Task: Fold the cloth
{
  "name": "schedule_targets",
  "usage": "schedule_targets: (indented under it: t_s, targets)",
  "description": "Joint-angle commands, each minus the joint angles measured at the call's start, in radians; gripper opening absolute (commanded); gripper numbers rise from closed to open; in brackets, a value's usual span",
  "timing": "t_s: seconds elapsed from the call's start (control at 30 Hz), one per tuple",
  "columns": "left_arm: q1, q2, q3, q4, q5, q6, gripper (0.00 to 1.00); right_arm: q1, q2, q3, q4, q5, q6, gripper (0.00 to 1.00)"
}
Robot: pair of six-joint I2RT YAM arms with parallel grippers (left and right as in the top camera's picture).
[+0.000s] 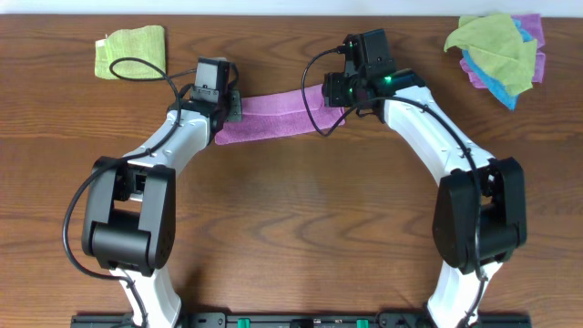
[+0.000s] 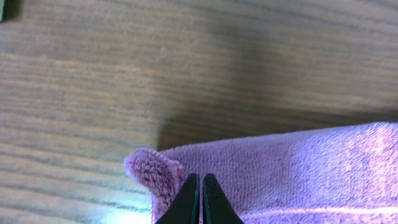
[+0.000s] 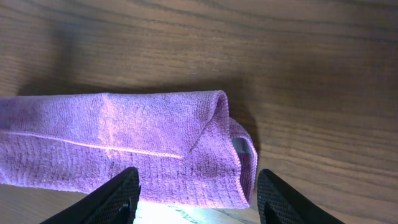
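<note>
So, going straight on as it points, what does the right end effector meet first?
Probably the cloth: its folded end lies between the fingers of the right end effector; depth is unclear.

Lilac cloth [image 1: 273,114]: folded into long narrow strip; lies flat on table [image 1: 291,210], slightly slanted; right end doubled over

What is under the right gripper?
Below the right gripper, between its open fingers, lies the folded end of the cloth on the table. The tabletop beneath the folded layers is covered.
</note>
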Motion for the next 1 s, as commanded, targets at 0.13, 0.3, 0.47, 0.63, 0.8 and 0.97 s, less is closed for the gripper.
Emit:
schedule_targets:
  t_s: [0.13, 0.3, 0.47, 0.63, 0.8, 0.97]
  targets:
    - [0.003, 0.013, 0.011, -0.064, -0.024, 0.0, 0.06, 0.0, -0.033, 0.02, -0.003, 0.003, 0.002, 0.61]
    - [0.003, 0.019, -0.013, -0.065, -0.024, -0.001, 0.06, 0.0, -0.033, 0.02, -0.003, 0.003, 0.002, 0.61]
    - [0.003, 0.051, -0.033, -0.063, -0.023, -0.002, 0.06, 0.0, -0.033, 0.02, -0.004, 0.003, 0.002, 0.6]
    - [0.003, 0.066, -0.033, -0.056, -0.023, -0.002, 0.06, 0.0, -0.033, 0.02, -0.004, 0.003, 0.002, 0.61]
    - [0.003, 0.065, -0.032, -0.035, -0.023, -0.002, 0.06, 0.0, -0.033, 0.02, -0.005, 0.002, 0.002, 0.61]
    - [0.002, 0.046, -0.019, -0.036, -0.018, -0.002, 0.06, 0.0, -0.033, 0.02, -0.005, 0.002, 0.002, 0.61]
